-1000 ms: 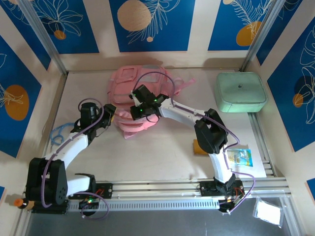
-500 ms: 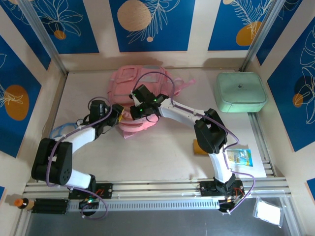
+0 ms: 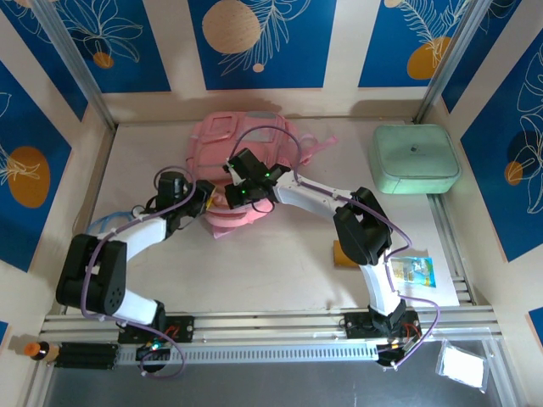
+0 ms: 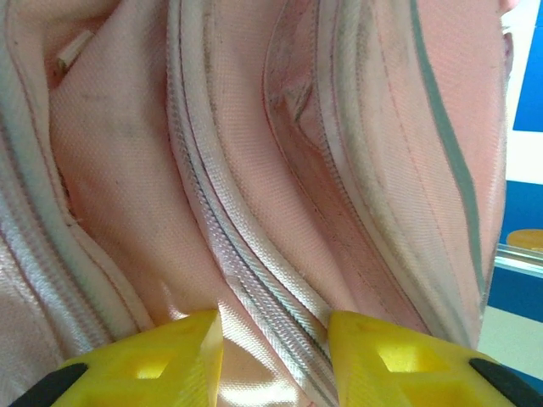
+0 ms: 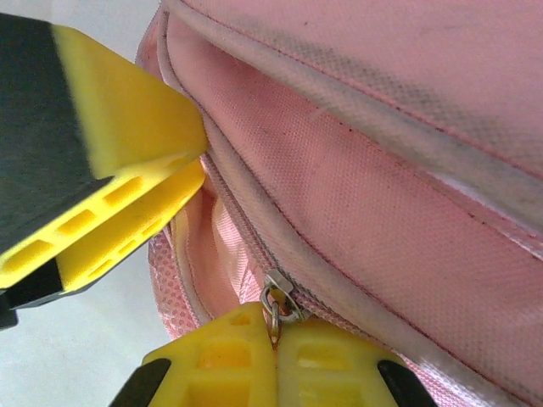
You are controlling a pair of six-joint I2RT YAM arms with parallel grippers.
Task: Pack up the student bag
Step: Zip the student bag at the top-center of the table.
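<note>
With the soft pink fabric student bag (image 3: 219,136) near the tabletop's (image 3: 280,254) far edge, the right gripper (image 5: 275,332), pinching its metal zipper pull (image 5: 274,298), should draw along the track once the left gripper (image 4: 273,329), spread astride a seam (image 4: 254,284), apparently loose, clamps.

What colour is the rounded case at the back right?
The case is mint green; clearest from the top camera.
</note>
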